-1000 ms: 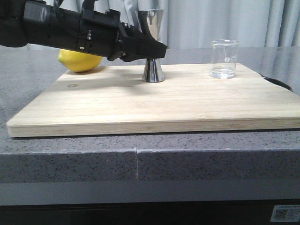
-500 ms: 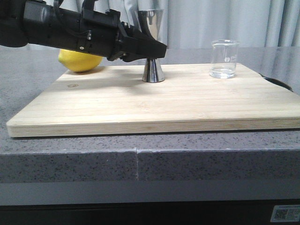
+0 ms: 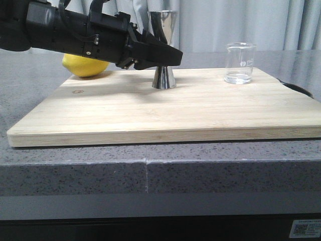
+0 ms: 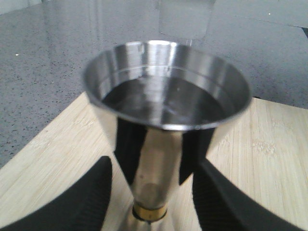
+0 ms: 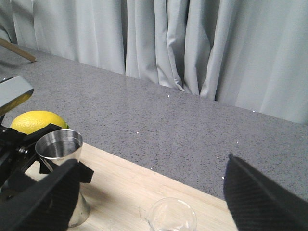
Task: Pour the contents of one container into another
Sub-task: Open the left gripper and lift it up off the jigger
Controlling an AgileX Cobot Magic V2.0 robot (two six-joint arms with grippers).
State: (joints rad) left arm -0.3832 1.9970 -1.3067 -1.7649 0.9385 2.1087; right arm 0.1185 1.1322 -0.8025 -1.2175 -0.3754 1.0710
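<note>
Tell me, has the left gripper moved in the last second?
No, it has only opened wider. In the front view the left gripper has stayed in place over the cutting board, its fingertips still around the steel jigger.

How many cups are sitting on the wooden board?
2. The shiny metal jigger stands toward the back middle of the cutting board, with the left gripper around its waist. The clear glass cup stands near the board's back right corner. No others show.

Kitchen-style setup, granite counter (image 3: 75,170), bamboo cutting board (image 3: 175,110), lemon (image 3: 85,65)
</note>
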